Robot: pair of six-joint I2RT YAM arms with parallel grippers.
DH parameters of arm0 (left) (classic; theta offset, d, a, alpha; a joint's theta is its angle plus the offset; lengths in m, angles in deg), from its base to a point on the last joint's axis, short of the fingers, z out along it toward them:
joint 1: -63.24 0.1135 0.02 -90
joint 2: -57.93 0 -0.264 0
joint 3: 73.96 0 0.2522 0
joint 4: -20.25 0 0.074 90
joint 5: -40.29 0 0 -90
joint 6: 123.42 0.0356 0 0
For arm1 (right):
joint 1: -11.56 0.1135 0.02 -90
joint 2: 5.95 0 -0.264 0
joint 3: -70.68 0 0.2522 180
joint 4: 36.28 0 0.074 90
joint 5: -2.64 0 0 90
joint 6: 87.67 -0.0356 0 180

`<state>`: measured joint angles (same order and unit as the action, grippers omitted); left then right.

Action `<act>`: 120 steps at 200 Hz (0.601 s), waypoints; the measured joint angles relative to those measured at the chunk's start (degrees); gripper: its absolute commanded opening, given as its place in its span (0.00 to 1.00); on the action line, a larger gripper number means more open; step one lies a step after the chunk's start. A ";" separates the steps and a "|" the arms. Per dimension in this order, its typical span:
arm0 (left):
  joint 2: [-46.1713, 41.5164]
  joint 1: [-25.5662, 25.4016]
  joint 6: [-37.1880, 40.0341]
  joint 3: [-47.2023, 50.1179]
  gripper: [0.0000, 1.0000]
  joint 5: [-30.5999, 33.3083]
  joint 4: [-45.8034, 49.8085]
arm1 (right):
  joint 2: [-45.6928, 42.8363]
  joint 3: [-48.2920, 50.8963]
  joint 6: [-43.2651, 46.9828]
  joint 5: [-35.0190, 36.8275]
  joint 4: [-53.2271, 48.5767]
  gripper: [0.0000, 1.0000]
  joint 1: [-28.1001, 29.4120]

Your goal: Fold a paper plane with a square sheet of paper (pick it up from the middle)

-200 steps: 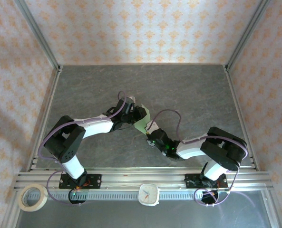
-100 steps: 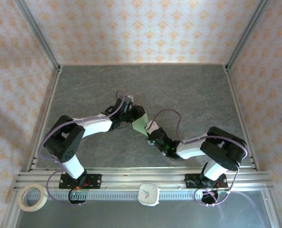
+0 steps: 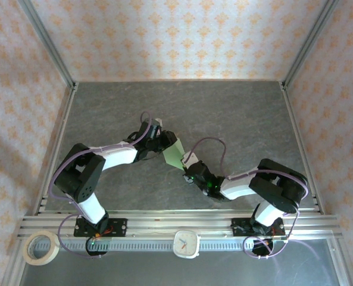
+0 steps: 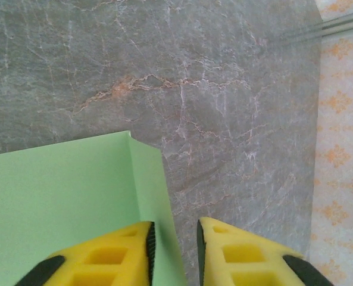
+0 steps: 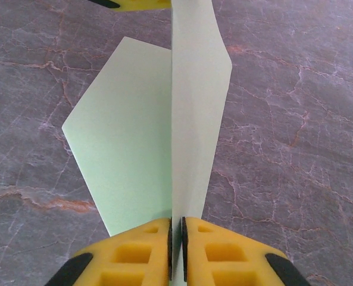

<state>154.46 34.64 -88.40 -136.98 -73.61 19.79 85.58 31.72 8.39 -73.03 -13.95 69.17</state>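
The sheet of paper (image 5: pixel 140 137) is thin, very light and limp. It will bend under its own weight, slide easily on the smooth counter (image 3: pixel 236 113) and crumple or tear if squeezed hard or pulled from both ends. It is already partly folded. One panel lies flat on the stone, coming to a blunt corner on its left side, and a second panel stands up along the centre crease. That crease is probably the best place to take hold, because the doubled layers there are stiffest.

The right hand (image 5: pixel 176 231) has its fingers pressed almost together, pinching the upright fold at its near end. The left hand (image 4: pixel 176 238) is at the far end. Its fingers are a little apart, with the paper's folded edge running into the gap, and it does not appear to be clamped on the paper.

From above, the sheet sits mid-counter between the two hands, with each hand at one end.

Compared with a second ago, the left hand (image 3: pixel 163 143) has drawn back toward its own side. The paper now shows as a more open, pale green flap. The right hand (image 3: pixel 188 171) has barely shifted.
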 measured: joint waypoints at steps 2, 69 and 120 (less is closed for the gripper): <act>0.00 0.00 0.02 0.00 0.20 -0.09 -0.02 | 0.02 0.00 0.00 0.00 0.00 0.15 0.00; 0.00 0.00 0.46 0.02 0.10 -0.83 0.02 | 0.72 0.00 0.15 -0.26 0.02 0.11 0.00; 0.00 0.00 0.46 0.02 0.09 -0.96 0.02 | 0.72 0.00 0.11 -0.42 0.02 0.09 0.00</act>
<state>154.46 34.64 -87.95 -136.96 -74.57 19.81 86.30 31.72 8.50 -73.44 -13.93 69.17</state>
